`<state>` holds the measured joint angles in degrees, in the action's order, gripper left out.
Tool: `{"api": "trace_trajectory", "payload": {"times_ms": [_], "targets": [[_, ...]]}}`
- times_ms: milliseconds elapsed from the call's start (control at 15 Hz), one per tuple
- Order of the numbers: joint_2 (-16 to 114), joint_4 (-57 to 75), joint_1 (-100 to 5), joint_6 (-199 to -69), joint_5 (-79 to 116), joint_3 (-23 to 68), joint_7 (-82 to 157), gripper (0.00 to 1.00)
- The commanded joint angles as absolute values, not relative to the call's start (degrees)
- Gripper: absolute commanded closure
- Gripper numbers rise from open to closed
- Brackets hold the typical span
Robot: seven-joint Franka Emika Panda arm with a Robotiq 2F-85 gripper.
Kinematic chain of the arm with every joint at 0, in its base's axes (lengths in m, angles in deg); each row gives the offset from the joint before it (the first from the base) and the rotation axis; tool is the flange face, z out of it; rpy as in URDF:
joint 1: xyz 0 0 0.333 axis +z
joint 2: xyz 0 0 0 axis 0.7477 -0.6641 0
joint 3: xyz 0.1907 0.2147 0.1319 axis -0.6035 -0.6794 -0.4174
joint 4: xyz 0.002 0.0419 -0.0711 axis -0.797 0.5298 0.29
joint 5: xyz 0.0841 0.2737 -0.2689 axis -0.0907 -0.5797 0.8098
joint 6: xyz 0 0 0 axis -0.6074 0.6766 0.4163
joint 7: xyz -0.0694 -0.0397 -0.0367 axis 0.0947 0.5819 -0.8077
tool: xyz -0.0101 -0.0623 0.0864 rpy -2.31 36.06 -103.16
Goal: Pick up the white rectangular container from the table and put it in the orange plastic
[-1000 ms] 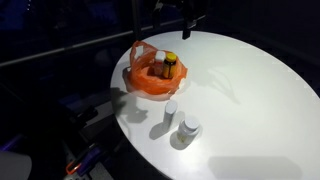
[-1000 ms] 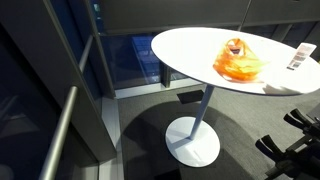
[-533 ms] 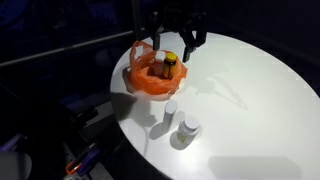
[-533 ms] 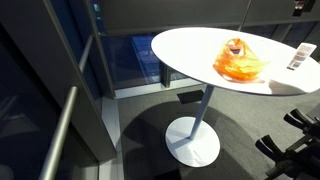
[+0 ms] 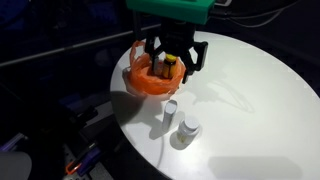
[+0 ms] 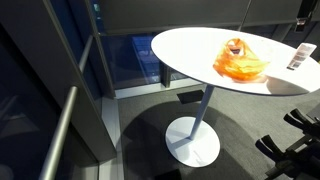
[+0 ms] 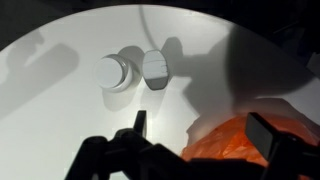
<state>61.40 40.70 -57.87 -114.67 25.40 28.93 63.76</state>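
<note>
Here's the gripper [image 5: 178, 58] hanging over the round white table [image 5: 250, 100], to one side of the orange plastic bag [image 5: 147, 80], jaws spread wide and nothing between them. In the wrist view the two dark fingers [image 7: 140, 126] stand well apart at the bottom of the picture, and only bare tabletop and a fold of orange show in the gap.

The bag sits close to the table's edge in both exterior views, crumpled, mouth up [image 6: 240, 62]. A brown bottle [image 5: 169, 66] with a yellow cap stands upright inside it.

And the one to watch: the white rectangular container [image 5: 171, 107] is on the tabletop, outside the bag, between it and the table's near edge. From the wrist it shows as a rounded white block [image 7: 156, 68], untouched, clear of the claw. Just beside it stands a round white bottle [image 5: 190, 126] with a cap [image 7: 112, 72]; whether the two touch I cannot tell, as their shadows merge. Both sit apart from the bag [image 7: 250, 140].
</note>
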Motion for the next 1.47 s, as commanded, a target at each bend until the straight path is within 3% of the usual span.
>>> {"api": "trace_trajectory", "payload": {"times_ms": [0, 1267, 1400], "targets": [[59.3, 39.45, -58.69, -113.95, 27.61, 28.97, 65.13, 0.0], [53.1, 40.49, -60.48, -113.8, 31.47, 29.49, 64.33, 0.0], [52.81, 40.39, -60.44, -113.48, 31.67, 29.46, 64.27, 0.22]]}}
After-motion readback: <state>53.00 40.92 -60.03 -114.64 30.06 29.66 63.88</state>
